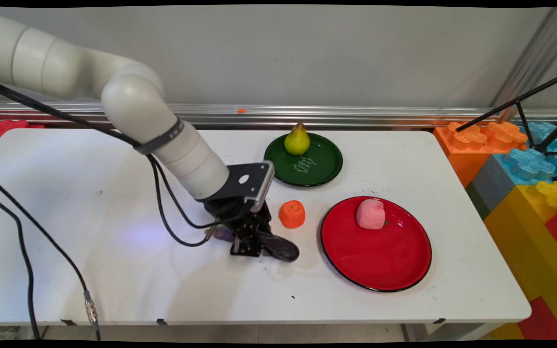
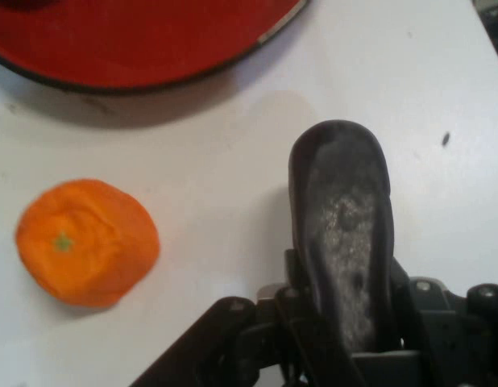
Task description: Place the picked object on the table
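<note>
Jaws of the gripper are closed on a dark purple eggplant at centre frame, low over the table. An orange fruit sits just right, near the red plate.

**Bright, even overhead light with soft shadows**

The scene is brightly and evenly lit, apparently from above. The white table looks pale and slightly washed. Shadows are faint and soft-edged: a thin one hugs the red plate, and a light smudge lies beneath the eggplant. The red plate's glossy surface carries pale reflections; the green plate shows a weaker sheen. In the hand view a broader grey shadow spreads under the red plate's rim, and a dull grey glare runs along the eggplant.
</note>
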Tool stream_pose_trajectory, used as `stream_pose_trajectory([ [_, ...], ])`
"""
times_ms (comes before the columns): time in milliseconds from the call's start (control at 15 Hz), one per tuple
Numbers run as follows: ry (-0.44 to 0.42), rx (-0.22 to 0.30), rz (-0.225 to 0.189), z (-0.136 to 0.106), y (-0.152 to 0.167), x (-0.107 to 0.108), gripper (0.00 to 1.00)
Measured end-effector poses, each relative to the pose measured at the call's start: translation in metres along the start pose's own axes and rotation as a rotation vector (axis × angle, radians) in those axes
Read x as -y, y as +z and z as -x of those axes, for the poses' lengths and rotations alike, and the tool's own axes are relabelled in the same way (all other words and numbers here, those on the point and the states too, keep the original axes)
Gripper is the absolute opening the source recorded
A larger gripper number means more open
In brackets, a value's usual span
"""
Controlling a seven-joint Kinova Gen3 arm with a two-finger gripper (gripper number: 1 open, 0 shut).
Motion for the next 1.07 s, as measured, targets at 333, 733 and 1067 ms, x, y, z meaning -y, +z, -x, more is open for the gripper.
stream_pose_trajectory([
  [333, 0.025, 0.012, 0.02, 0.016, 0.018, 0.001, 0.0],
  [733, 0.03, 0.007, 0.018, 0.026, 0.03, 0.008, 1.0],
  [1067, 0.03, -0.01, 0.006, 0.022, 0.024, 0.016, 1.0],
])
